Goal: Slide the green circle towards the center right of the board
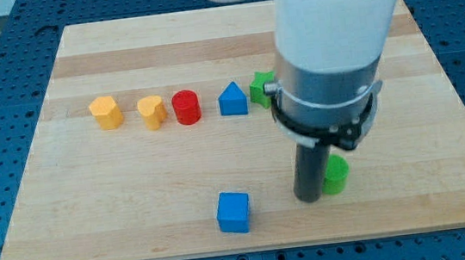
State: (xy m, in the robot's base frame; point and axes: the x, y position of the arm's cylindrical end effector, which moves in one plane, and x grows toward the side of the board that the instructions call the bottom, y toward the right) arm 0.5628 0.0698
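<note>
The green circle [337, 175] is a small green cylinder at the lower right of the wooden board [137, 209]; its left part is hidden behind my rod. My tip [311, 197] rests on the board right against the green circle's left side. The arm's large white and grey body fills the view's top above it.
A row of blocks lies across the board's upper middle: a yellow hexagon [106, 112], a yellow heart-like block [153, 111], a red cylinder [186, 107], a blue triangle [232, 99] and a green block [262, 88] partly hidden by the arm. A blue cube [233, 211] sits left of my tip.
</note>
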